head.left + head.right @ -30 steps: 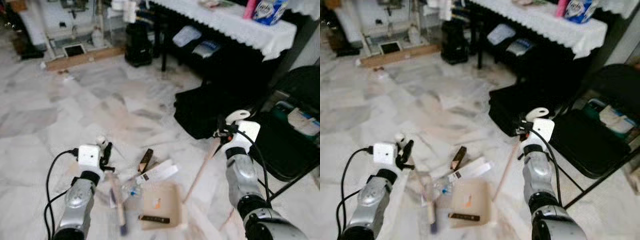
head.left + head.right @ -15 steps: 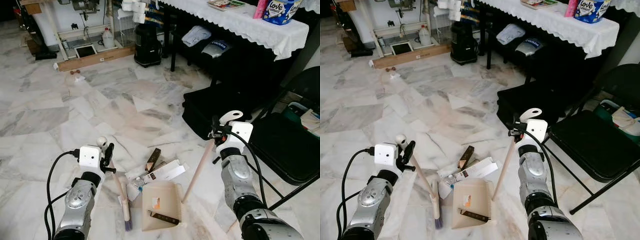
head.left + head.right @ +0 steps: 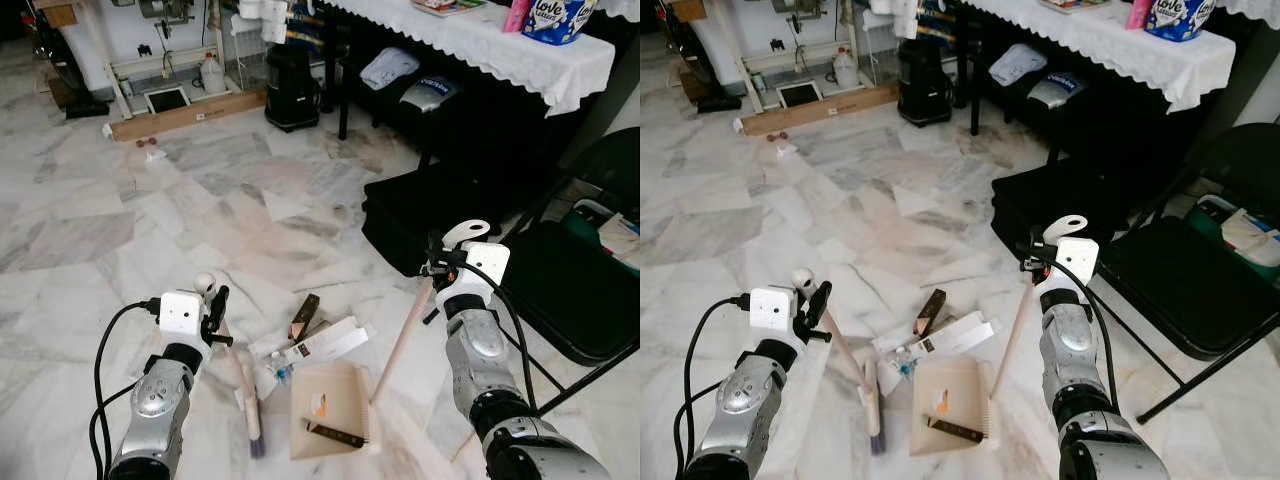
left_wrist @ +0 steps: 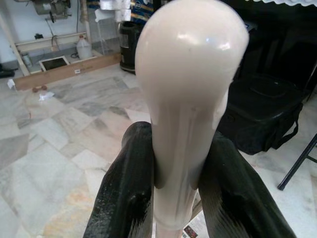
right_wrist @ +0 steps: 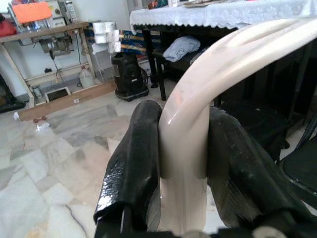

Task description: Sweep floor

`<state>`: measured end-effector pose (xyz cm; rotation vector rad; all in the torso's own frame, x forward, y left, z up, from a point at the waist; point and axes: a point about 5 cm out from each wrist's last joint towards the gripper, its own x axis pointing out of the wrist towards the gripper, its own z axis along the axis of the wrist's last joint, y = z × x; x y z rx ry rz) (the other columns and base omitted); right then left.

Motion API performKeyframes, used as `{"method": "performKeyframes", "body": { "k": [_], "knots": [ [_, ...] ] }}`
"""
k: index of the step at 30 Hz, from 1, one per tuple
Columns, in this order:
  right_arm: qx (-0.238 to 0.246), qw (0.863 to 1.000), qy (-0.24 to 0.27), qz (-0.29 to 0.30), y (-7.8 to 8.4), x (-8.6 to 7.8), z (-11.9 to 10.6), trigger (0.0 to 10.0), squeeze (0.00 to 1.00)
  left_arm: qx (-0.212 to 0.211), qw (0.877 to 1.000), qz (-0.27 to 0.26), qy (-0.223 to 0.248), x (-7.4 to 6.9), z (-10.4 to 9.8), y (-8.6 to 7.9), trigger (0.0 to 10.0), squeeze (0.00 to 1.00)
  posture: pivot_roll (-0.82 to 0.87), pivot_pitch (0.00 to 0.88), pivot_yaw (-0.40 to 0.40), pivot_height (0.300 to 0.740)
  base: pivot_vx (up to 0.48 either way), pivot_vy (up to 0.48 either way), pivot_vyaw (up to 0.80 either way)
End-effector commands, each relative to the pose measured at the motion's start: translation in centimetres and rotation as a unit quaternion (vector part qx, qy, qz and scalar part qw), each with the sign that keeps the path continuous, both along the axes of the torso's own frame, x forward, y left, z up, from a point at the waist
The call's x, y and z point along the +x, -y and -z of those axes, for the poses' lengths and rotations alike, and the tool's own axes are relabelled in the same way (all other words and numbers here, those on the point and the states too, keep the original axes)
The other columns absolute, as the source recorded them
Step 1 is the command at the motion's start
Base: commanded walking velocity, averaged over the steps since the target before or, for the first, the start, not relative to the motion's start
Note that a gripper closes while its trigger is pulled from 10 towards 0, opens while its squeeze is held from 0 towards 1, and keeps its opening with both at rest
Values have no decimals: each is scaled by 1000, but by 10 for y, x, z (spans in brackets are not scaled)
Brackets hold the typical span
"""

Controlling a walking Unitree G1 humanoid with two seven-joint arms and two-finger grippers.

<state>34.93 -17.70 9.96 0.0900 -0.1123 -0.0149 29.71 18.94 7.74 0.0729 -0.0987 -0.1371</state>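
- Left gripper (image 3: 213, 312) low on the robot's left, jaws clamped on the rounded cream top of the brush (image 3: 245, 390) handle; left wrist view shows the knob (image 4: 190, 59) sticking out past the two black fingers (image 4: 126, 193), pinched on both sides.
- Brush handle slants down and away from the left jaws toward the centre; its head with dark bristles sits on the marble floor (image 3: 120, 220), just left of the dustpan.
- Right gripper (image 3: 440, 268) higher, on the robot's right, jaws closed on the looped cream top of the dustpan handle (image 3: 403, 335); right wrist view shows the handle loop (image 5: 198, 109) squeezed between both fingers (image 5: 131, 163).
- Dustpan handle runs down and inward from the right jaws to the dustpan (image 3: 335, 412), which lies flat on the floor between the two arms, nearer the robot than the litter.
- Inside the pan: a dark flat wrapper (image 3: 336, 434) near its near edge and a small orange scrap (image 3: 317, 404).
- Litter on the floor just beyond the pan: a brown stick-shaped piece (image 3: 303, 315), a white carton (image 3: 322, 342), a small clear wrapper (image 3: 278, 372) between brush head and pan.
- Black bag (image 3: 440, 205) on the floor ahead of the right arm, folding chair (image 3: 570, 290) to its right.
- Bench with a white lace cloth (image 3: 480, 35) at the back, a tissue pack (image 3: 560, 18) on it.
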Motion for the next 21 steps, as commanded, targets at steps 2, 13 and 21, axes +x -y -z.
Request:
{"method": "performKeyframes", "body": {
  "k": [2,13,21],
  "knots": [
    [-1,1000,14,1,0,2,-6,10000,0,2,1000,-1,-15,-4,7,-2,10000,0,62,53,-16,740,-341,0,0],
    [0,1000,18,2,-1,2,-7,10000,0,2,1000,-2,-13,-3,6,-2,10000,0,62,57,-13,740,-339,0,0],
    [1,1000,15,5,1,2,-6,10000,0,2,1000,-4,-13,-3,5,-3,10000,0,63,60,-13,740,-305,0,0]
  ]
}}
